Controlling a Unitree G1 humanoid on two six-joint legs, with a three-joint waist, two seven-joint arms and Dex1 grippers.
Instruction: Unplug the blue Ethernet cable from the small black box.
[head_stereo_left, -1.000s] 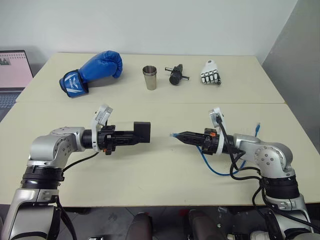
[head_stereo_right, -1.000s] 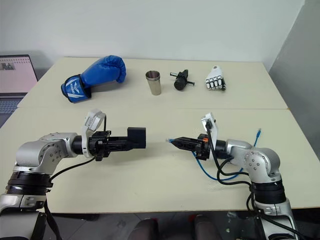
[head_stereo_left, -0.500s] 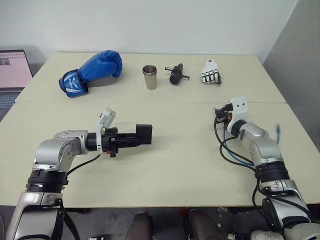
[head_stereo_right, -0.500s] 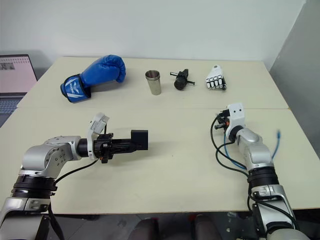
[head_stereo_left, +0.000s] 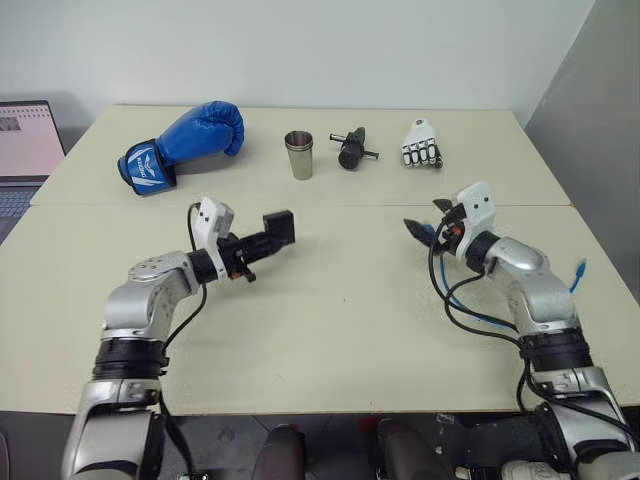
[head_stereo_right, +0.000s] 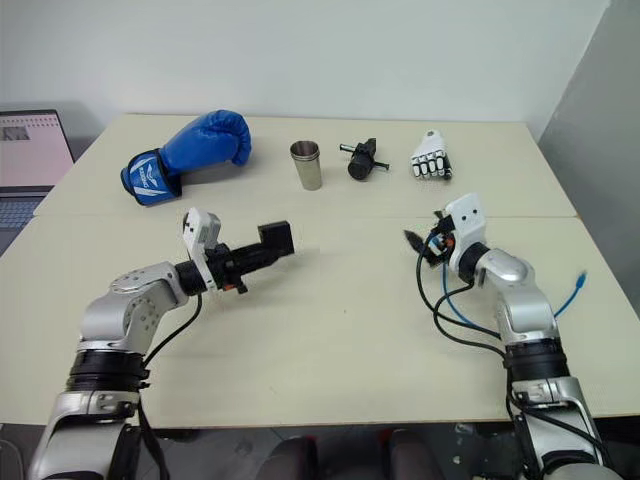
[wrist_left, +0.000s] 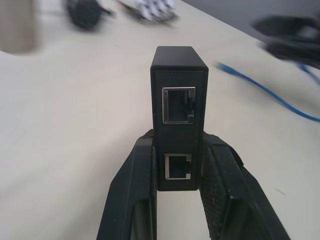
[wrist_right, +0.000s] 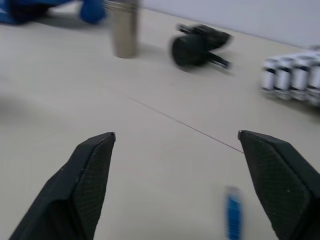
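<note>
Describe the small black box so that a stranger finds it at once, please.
On the left half of the beige table, in front of the blue boxing glove, the left gripper holds the small black box above the surface. Unlike the round black gadget, it is flat-sided with two ports.

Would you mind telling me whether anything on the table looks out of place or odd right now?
Nothing looks damaged or spilled. The blue Ethernet cable is unplugged and trails loosely near the table's right edge, partly behind the right arm. The small black box is clamped in the left gripper, both its ports empty. The right gripper is open and empty.
</note>
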